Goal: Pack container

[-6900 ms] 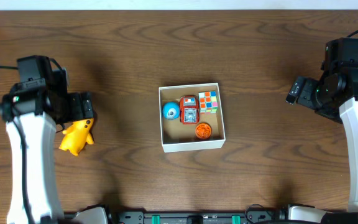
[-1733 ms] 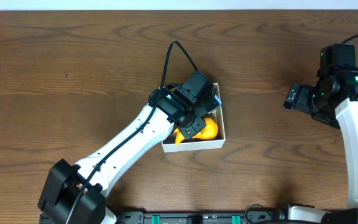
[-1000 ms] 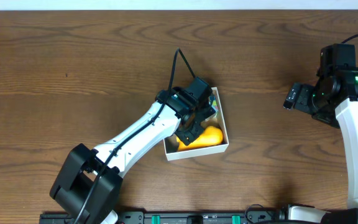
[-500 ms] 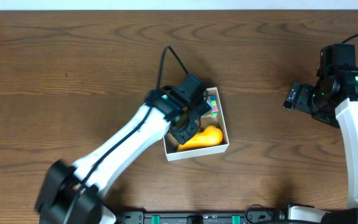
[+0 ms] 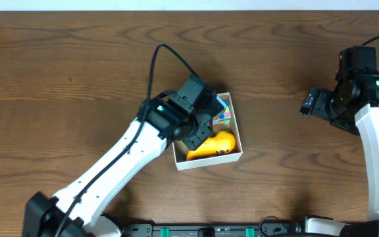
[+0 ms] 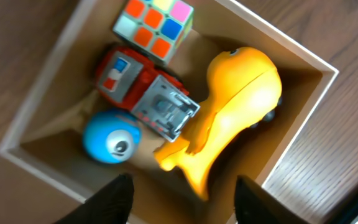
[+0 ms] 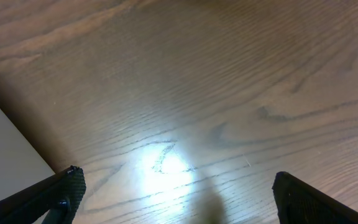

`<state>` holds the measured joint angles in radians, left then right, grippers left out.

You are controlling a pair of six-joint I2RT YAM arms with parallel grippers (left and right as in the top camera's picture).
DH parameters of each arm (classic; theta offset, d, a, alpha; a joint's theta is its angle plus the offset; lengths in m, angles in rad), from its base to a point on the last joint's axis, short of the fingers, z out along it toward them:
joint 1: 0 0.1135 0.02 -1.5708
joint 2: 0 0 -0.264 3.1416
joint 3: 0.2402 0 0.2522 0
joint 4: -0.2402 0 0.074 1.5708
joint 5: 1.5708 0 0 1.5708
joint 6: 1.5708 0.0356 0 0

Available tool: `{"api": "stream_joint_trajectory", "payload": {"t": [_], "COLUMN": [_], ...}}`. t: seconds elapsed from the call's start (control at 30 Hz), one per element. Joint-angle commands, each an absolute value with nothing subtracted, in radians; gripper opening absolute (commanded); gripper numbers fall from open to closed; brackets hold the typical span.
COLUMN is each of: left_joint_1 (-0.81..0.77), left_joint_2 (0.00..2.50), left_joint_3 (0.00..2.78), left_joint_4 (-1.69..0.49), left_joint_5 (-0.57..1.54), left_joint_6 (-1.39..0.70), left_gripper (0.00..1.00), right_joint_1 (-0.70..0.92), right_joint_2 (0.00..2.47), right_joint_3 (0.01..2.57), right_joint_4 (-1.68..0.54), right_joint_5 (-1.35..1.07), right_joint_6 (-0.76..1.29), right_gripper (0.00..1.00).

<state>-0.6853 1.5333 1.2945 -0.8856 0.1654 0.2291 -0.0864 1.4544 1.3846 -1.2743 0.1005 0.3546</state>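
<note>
The left gripper hangs over the container. Its two dark fingertips stand about half open with nothing between them. We only see the tips, because the bottom of the left wrist view cuts off the fingers.

The container sits near the middle of the table, well away from every corner. From above, the left arm covers the far left part of it, so there we only see the yellow toy and a bit of the colored cube.

The left wrist view shows more. The yellow toy lies tilted and takes up a lot of room. It leans on the red toy car. The blue ball sits just beside the car, in a corner. The colored cube sits in another corner and touches the car. A small dark bit peeks out from under the yellow toy. We cannot tell what it is.

The right gripper is near the right edge of the table, far from the container. Its tips sit in the two bottom corners of its own view, wide apart, holding nothing. Under it we see bare wood with a bright spot of light. A pale shape at the left is cut off, and we cannot tell what it is. From above, the right gripper looks small and dark, and its fingers are hard to make out.
</note>
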Motion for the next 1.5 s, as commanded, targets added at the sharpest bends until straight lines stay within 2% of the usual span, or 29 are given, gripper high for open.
{"api": "stream_joint_trajectory", "payload": {"t": [0.0,0.07,0.13,0.87,1.1,1.17,1.27,1.4,1.47], "left_joint_1": [-0.686,-0.687,-0.687,-0.746,-0.745,-0.745,-0.745,-0.745,-0.745], "left_joint_2": [1.584,1.614,1.643,1.871,1.844,1.817,1.76,1.676,1.633], "left_joint_3": [1.306,1.306,1.306,1.28,1.297,1.308,1.311,1.311,1.311], "left_joint_4": [-0.884,-0.884,-0.881,-0.819,-0.826,-0.829,-0.829,-0.836,-0.842], "left_joint_5": [0.203,0.217,0.256,0.289,0.287,0.287,0.287,0.287,0.287], "left_joint_6": [0.223,0.223,0.223,0.223,0.224,0.223,0.223,0.223,0.223], "left_gripper": [0.44,0.33,0.29,0.28,0.29,0.3,0.46,0.59,0.62], "right_joint_1": [-0.091,-0.091,-0.091,-0.091,-0.091,-0.091,-0.091,-0.091,-0.091], "right_joint_2": [1.453,1.453,1.453,1.453,1.453,1.453,1.453,1.453,1.453], "right_joint_3": [1.38,1.38,1.38,1.38,1.38,1.38,1.38,1.38,1.38], "right_joint_4": [-1.273,-1.273,-1.273,-1.273,-1.274,-1.274,-1.274,-1.272,-1.272], "right_joint_5": [0.097,0.097,0.097,0.097,0.097,0.097,0.097,0.097,0.097], "right_joint_6": [0.343,0.343,0.343,0.343,0.343,0.343,0.343,0.343,0.343], "right_gripper": [0.99,0.99,0.99,0.99,0.99,0.99,0.99,0.99,0.99]}}
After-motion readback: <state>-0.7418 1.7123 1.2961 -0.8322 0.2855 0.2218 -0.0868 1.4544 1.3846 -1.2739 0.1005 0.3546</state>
